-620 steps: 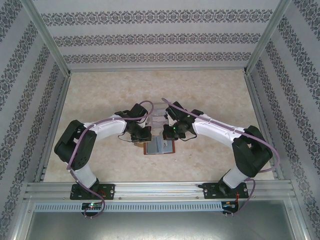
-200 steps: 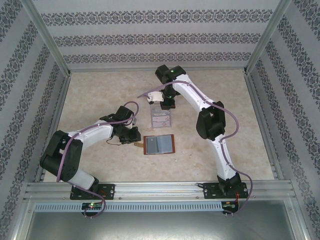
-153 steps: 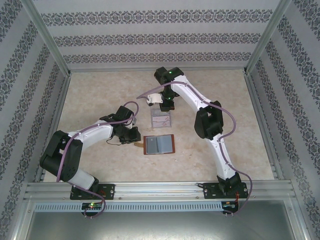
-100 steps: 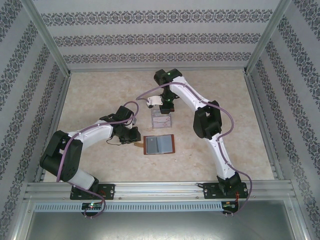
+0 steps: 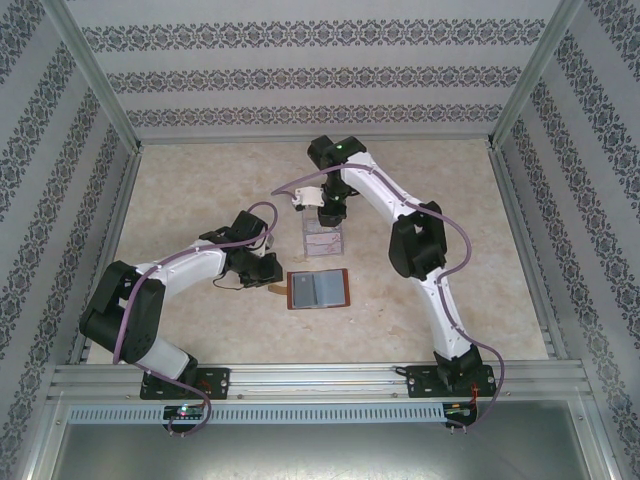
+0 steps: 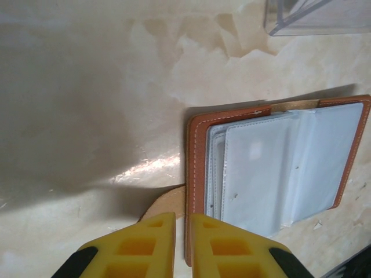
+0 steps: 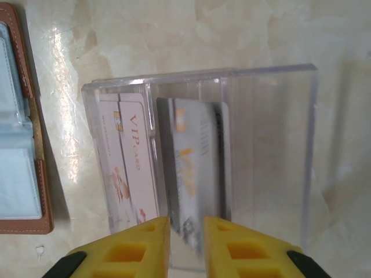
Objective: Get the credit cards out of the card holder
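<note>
Settling step: the right gripper [image 7: 186,243] hangs above the clear stand [image 7: 272,145]. The second card [image 7: 194,174], pale with orange marks and blurred, sits there in the slot next to the VIP card [image 7: 128,162].
Right claw: the fingers are a little apart. The second card shows a face broader than that gap, so it is judged loose rather than pinched.
Left claw: the left gripper [image 6: 183,243] has its fingers drawn together to a thin slit, with the tips at the strap tab [image 6: 168,202]. Whether they nip the leather or only press it flat cannot be told.
Card holder: the card holder [image 5: 318,289] lies open and flat on the table [image 5: 200,200], on the near side of the stand and apart from it. Its pale sleeves look empty.
Credit cards: both credit cards stand in the clear stand, in neighbouring slots with a divider between them.
Progress: nearly done, judging by the bare sleeves.
Doing it well: the right arm should lift straight up with the fingers no wider than now, so that neither pad catches the rim or the divider. It should go slowly until it is above the card's top edge.
Risk: the stand looks light, and a sideways brush could tip it and spill both cards.
Left arm: it has no reason to move until the right arm is away from the stand.
</note>
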